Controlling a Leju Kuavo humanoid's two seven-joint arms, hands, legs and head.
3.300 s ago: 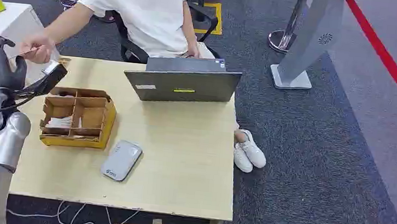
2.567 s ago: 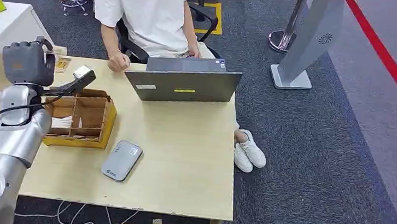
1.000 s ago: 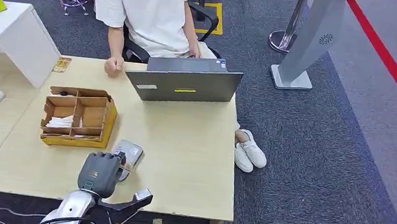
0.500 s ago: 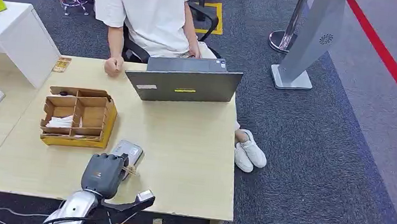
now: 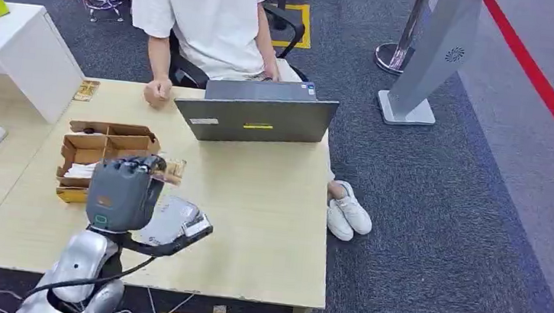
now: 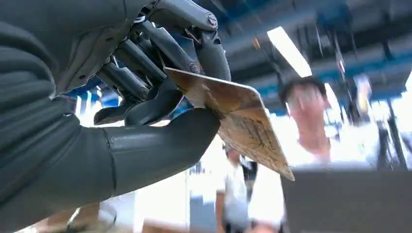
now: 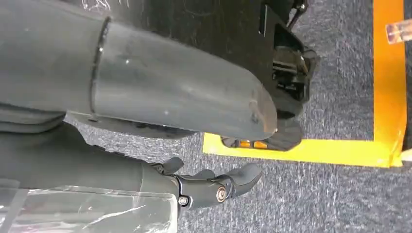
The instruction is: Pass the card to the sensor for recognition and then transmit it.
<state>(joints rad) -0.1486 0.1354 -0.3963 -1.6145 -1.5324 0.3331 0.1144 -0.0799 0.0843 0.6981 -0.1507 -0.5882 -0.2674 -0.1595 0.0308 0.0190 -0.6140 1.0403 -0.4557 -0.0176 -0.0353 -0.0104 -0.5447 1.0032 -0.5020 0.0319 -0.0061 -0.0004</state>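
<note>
Pinching the card (image 6: 233, 119) between thumb and fingers of the left hand (image 5: 123, 191), raised at lower left above the sensor (image 5: 173, 219) on the bench (image 5: 267, 225); next, probably handing it to the person (image 5: 203, 11).

Left hand (image 5: 123, 191) with card (image 5: 173, 169) now higher.
</note>
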